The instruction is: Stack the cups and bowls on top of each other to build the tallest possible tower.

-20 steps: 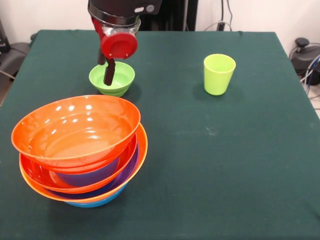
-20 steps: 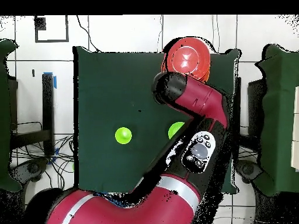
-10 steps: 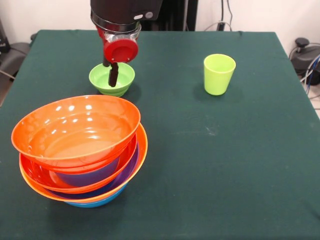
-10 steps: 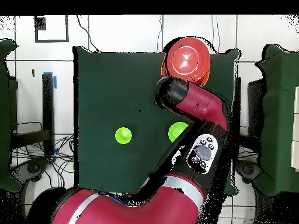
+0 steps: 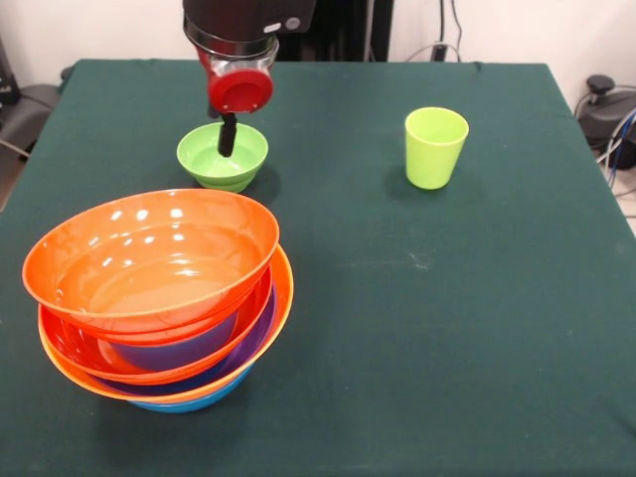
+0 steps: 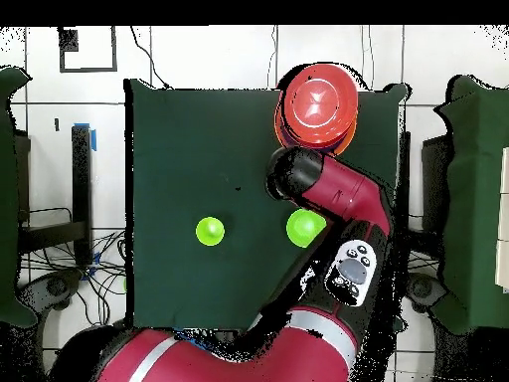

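Note:
The tower (image 5: 159, 288) of nested bowls stands at the front left of the front view, with a big orange bowl on top and red-orange, purple and blue rims below. In the overhead view the tower (image 6: 318, 99) is at the top right. Behind it sits the small lime-green bowl (image 5: 223, 159), also visible as the small lime-green bowl (image 6: 303, 227) beside the arm. My gripper (image 5: 228, 139) hangs between this bowl and the tower, its dark tip higher than the bowl's rim. The lime-green cup (image 5: 434, 147) stands upright and alone at the right; from above, the cup (image 6: 209, 231) is left of the arm.
The red arm (image 6: 338, 199) crosses the right part of the green tablecloth (image 5: 417, 328) in the overhead view and hides the gripper there. Table edges lie close to the tower on the left and front.
The gripper has drifted back, away from the tower, and now sits short of the small green bowl. Bowls and cup have not moved.

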{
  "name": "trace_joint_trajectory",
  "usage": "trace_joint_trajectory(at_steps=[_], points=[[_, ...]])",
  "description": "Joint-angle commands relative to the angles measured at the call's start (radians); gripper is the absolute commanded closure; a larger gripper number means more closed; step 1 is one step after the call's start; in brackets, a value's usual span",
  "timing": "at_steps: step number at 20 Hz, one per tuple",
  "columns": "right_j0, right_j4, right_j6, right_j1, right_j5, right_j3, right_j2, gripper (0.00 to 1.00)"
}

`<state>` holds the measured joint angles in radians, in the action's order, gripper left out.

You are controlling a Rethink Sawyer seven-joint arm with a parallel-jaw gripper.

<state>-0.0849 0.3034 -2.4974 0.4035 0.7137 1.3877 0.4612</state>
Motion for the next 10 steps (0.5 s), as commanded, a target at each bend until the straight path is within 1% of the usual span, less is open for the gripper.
trace_joint_trajectory(at_steps=[1,10], points=[[-0.039,-0.079,0.099,-0.021,-0.102,0.096,-0.179,0.0],[-0.087,-0.104,0.072,-0.081,-0.221,0.115,-0.25,0.0]])
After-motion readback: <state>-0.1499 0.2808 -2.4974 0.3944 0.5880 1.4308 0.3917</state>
